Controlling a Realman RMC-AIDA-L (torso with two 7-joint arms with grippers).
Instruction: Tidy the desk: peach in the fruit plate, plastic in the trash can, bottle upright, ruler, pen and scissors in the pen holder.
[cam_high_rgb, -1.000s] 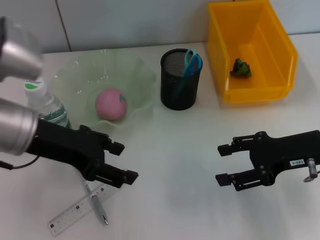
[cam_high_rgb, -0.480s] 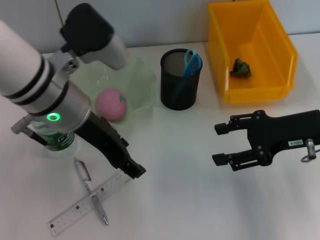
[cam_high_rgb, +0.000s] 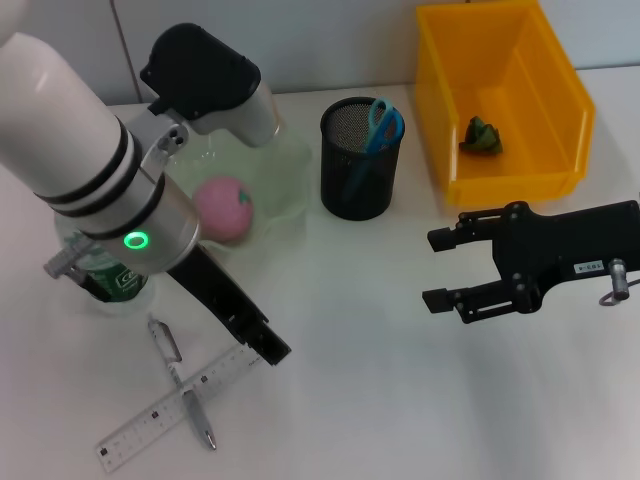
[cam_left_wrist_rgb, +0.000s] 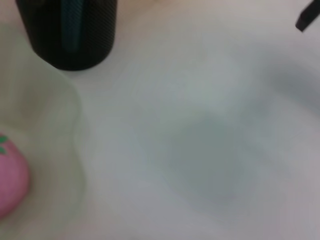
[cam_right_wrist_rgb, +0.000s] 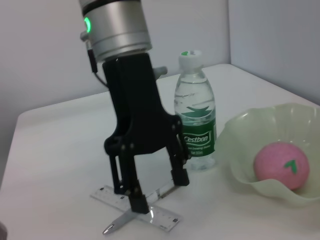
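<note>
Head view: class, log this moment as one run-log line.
left pincer: open, above ruler | right pincer: open, idle | pen: crossing ruler | peach: in plate | bottle: upright

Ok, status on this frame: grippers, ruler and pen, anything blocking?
Left gripper open, poised over ruler and pen. Right gripper open, idle above table. Pen lies across ruler; nothing else blocking.

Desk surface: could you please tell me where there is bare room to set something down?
Bare desk lies between the left pincer and the open right pincer, in front of the pen holder. The left side is crowded: ruler, pen, bottle and fruit plate with peach.
</note>
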